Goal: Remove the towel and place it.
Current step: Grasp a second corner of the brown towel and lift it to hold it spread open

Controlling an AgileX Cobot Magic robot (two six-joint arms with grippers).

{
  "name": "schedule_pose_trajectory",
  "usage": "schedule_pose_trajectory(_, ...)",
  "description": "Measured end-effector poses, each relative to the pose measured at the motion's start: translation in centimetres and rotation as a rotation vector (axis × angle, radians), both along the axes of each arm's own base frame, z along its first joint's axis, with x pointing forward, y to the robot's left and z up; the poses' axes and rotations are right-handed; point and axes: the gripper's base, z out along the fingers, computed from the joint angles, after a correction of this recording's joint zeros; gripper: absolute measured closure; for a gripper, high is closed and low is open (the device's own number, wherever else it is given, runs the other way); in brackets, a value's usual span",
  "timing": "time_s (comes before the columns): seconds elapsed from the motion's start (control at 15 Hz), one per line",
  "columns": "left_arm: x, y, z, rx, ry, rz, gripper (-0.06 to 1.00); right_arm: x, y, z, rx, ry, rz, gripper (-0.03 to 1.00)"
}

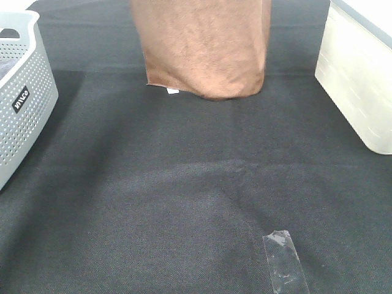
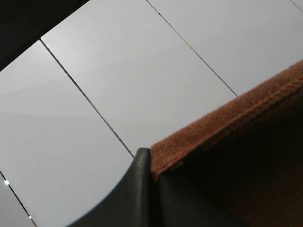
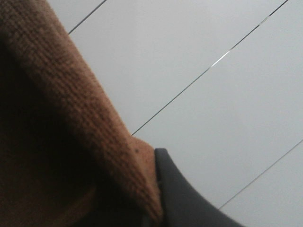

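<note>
One towel [image 1: 205,46], hem near mat [image 1: 184,184] — basket [image 1: 24,92], bin [image 1: 355,79] flanking

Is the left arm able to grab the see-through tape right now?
Probably not yet: its fingers are shut on the towel, so they're busy. The tape itself lies uncovered on the table.

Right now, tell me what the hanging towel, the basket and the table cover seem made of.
The towel: soft plush cloth, probably microfibre; fuzzy matte nap, stitched hem. The basket: rigid grey plastic, smooth matte; moulded perforated wall. The table cover: dark woven fabric or felt, matte; fine grainy texture.
</note>
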Motion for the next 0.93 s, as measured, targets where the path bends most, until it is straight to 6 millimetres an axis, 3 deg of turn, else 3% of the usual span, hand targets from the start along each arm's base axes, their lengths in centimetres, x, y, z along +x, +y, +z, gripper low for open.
schedule_pose_trajectory(0.53, 0.3, 0.1, -0.6, 0.022, 0.075, 0.019, 0.94, 0.1, -0.1, -1.4, 0.061, 0.176, -0.003, 0.97)
schedule_pose_trajectory(0.73, 0.9, -0.1, -2.2, -0.037, 0.284, 0.003, 0.94, -0.4, -0.2, -2.0, 0.073, 0.311, -0.007, 0.97)
schedule_pose_trajectory(0.93, 0.6, -0.9, -4.9, -0.027, 0.637, 0.005, 0.94, -1.9, -0.2, -2.3, 0.108, 0.532, 0.012, 0.97)
